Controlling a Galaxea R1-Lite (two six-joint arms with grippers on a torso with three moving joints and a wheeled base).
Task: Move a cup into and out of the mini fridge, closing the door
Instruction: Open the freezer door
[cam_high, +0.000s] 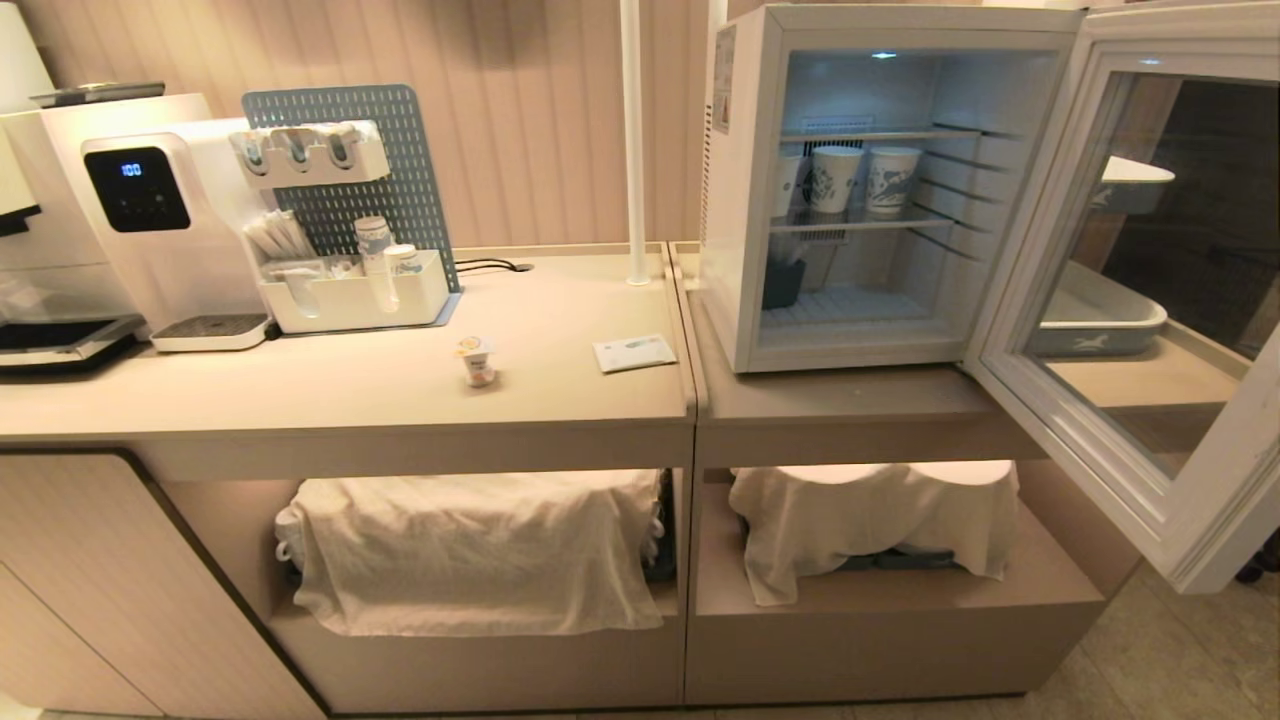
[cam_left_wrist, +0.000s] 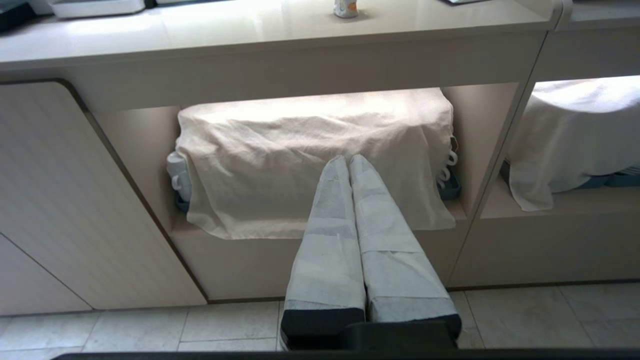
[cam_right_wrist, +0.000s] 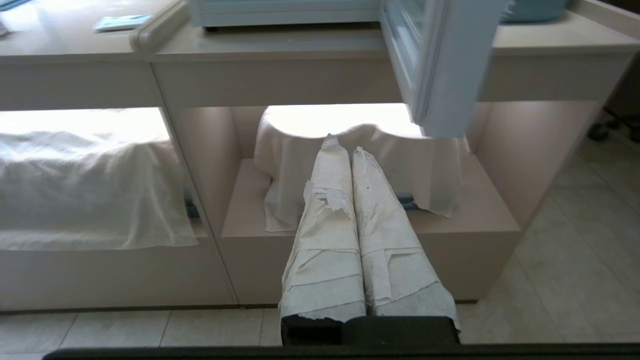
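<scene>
The tiny white cup (cam_high: 477, 360) with an orange label stands alone on the beige counter (cam_high: 350, 395), left of the mini fridge (cam_high: 745, 190); its base also shows in the left wrist view (cam_left_wrist: 345, 8). The fridge stands open, its glass-windowed door (cam_high: 1140, 300) swung out to the right, the door's lower corner showing in the right wrist view (cam_right_wrist: 440, 75). Neither arm appears in the head view. My left gripper (cam_left_wrist: 348, 160) hangs low before the cloth-covered shelf, shut and empty. My right gripper (cam_right_wrist: 344, 146) is also shut and empty, below the door.
Three paper cups (cam_high: 850, 178) with blue print sit on the fridge's middle wire shelf. A water dispenser (cam_high: 150, 220), a pegboard organiser (cam_high: 350, 270) and a small packet (cam_high: 634, 352) occupy the counter. Cloths (cam_high: 470, 545) cover the shelves under the counter. A white pole (cam_high: 632, 140) rises beside the fridge.
</scene>
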